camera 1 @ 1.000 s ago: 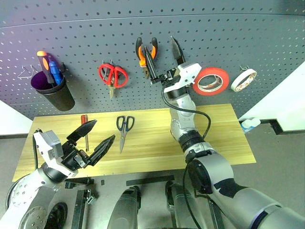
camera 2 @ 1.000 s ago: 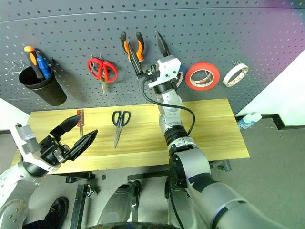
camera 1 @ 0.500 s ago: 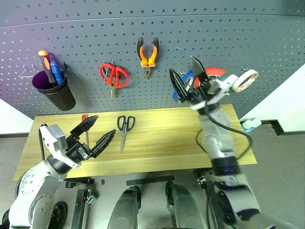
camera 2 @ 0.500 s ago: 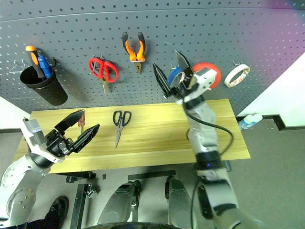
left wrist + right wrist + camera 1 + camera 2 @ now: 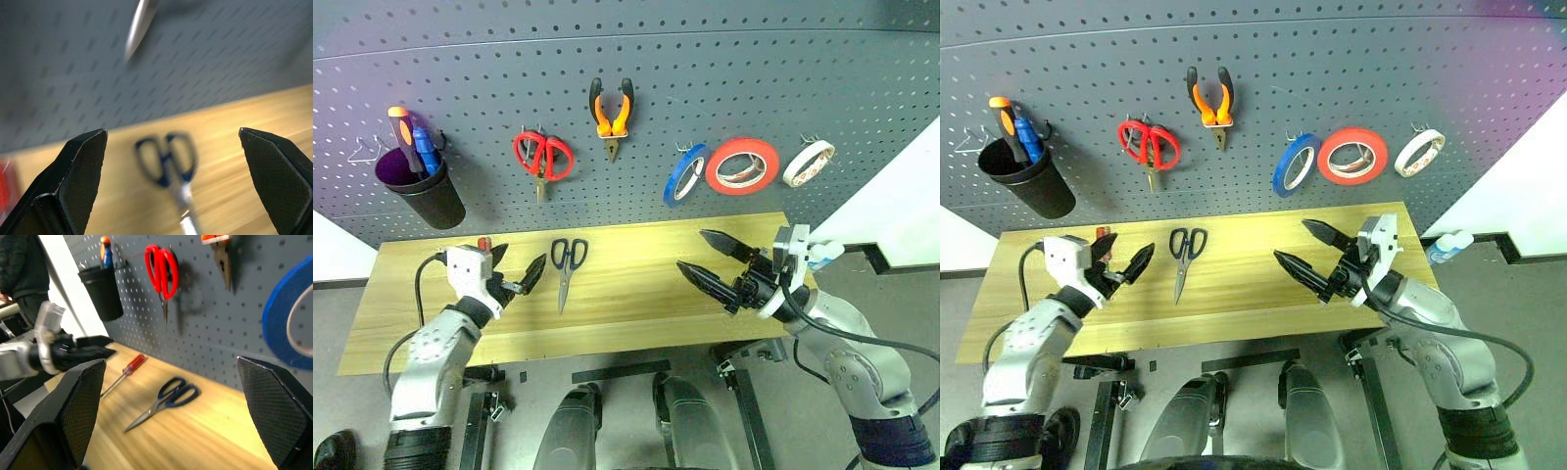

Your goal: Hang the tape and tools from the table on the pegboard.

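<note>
- Left tool (image 5: 514,275) hangs low over the left part of the tabletop (image 5: 636,294), fingers spread wide, nothing between them.
- Its wrist view looks straight along those parted fingers at the black-handled scissors (image 5: 568,264), which lie flat on the wood, handles toward the pegboard (image 5: 705,108), blades toward the near edge.
- The red-handled screwdriver (image 5: 124,373) lies on the tabletop too, just left of the scissors and right beside the left tool; from the head views the tool covers most of it.
- Right tool (image 5: 715,266) hovers over the right half of the tabletop, pointing across toward the left, fingers wide apart and empty.
- Up on the pegboard: the orange-and-black pliers (image 5: 611,110) hang on a hook, nose down, top centre.
- The blue tape roll (image 5: 684,175) hangs on a hook too, turned nearly edge-on, just left of the larger red tape roll (image 5: 742,165).
- A white tape roll (image 5: 809,163) hangs further right.
- Red-handled scissors (image 5: 543,157) hang between the pliers and the black cup (image 5: 419,191) at far left.
- That cup holds an orange screwdriver (image 5: 403,132) and a blue screwdriver (image 5: 426,150), standing handle-up.
- So: pliers and blue tape on the board, scissors and red screwdriver on the wood.
</note>
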Robot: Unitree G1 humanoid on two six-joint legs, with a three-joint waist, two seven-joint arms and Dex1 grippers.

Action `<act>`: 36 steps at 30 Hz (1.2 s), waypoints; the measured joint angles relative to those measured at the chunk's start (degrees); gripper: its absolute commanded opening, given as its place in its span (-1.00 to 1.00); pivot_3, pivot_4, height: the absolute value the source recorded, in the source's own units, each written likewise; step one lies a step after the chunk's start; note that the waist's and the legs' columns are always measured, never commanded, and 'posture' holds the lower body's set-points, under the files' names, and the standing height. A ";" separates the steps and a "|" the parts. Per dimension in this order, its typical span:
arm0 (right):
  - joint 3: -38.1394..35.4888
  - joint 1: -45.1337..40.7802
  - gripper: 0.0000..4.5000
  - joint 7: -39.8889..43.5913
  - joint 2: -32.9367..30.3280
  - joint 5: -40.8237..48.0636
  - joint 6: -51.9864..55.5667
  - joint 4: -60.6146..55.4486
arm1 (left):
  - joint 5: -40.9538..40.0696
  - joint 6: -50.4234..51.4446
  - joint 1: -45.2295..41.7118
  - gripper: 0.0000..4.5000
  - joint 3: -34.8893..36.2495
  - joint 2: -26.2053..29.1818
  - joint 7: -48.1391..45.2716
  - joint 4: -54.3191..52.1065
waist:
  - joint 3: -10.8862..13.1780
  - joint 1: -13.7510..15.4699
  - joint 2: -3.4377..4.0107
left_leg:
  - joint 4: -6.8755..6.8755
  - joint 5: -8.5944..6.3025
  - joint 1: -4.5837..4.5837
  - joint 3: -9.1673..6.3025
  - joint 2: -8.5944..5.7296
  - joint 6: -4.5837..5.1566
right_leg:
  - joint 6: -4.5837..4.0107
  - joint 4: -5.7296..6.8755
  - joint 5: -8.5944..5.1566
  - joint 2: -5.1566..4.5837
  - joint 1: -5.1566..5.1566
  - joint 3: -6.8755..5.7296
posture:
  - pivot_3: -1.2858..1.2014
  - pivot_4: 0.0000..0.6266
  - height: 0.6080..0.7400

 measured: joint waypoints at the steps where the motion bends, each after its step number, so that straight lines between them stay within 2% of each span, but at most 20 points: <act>1: -0.03 0.26 0.98 -0.42 0.14 0.04 0.25 -1.05 | 1.38 1.73 -0.49 1.00 -1.17 0.09 1.23 -0.13 | 0.00 0.00 0.00 | 0.00 0.00 0.00 0.00 -0.01 0.00 | 0.10 -0.01 0.06 0.00 0.00 0.00 | -0.05 -0.20 1.00; 3: 0.19 1.00 0.98 -1.00 0.71 -0.02 0.42 -2.90 | 4.23 6.18 -0.72 1.00 -4.48 0.40 2.88 -0.39 | 0.01 0.00 0.00 | -0.02 -0.02 0.00 0.00 -0.02 0.02 | 0.17 -0.01 0.06 0.01 0.00 0.00 | -0.06 -0.16 1.00; 7: 0.65 1.55 0.98 -2.59 2.08 -0.13 1.06 -4.46 | 7.53 13.62 -1.32 1.00 -8.81 -2.37 7.19 -0.09 | 0.12 -0.74 -0.19 | 0.00 -0.03 -0.03 0.00 -0.02 0.03 | 0.15 -0.02 0.04 -0.02 -0.01 0.00 | -0.07 -0.09 1.00; 15: 0.75 0.77 0.98 -4.22 2.35 -0.10 2.69 -5.73 | 16.29 24.87 -9.96 1.00 -14.93 -4.72 15.71 2.09 | 0.93 -1.40 -0.55 | -0.05 -0.03 0.03 0.05 0.04 0.03 | 0.10 0.04 0.00 0.03 -0.01 0.00 | -0.08 0.04 1.00; 22: 0.57 -0.41 0.98 -5.35 2.35 -0.48 3.60 -5.77 | 20.65 27.96 -14.91 1.00 -16.16 -6.16 18.95 9.88 | 2.13 -1.55 -0.64 | -0.06 -0.04 -0.02 0.07 0.03 0.05 | 0.25 0.02 0.08 -0.02 -0.05 0.00 | -0.09 0.10 1.00; 36: 0.23 -0.27 0.98 -7.82 2.35 -0.50 4.53 -7.22 | 20.36 26.67 -21.37 1.00 -12.39 -10.26 20.12 18.93 | 2.68 -2.58 -0.63 | -0.05 -0.04 -0.02 0.09 0.01 0.04 | 0.28 0.02 0.06 -0.07 -0.04 0.01 | -0.11 0.15 1.00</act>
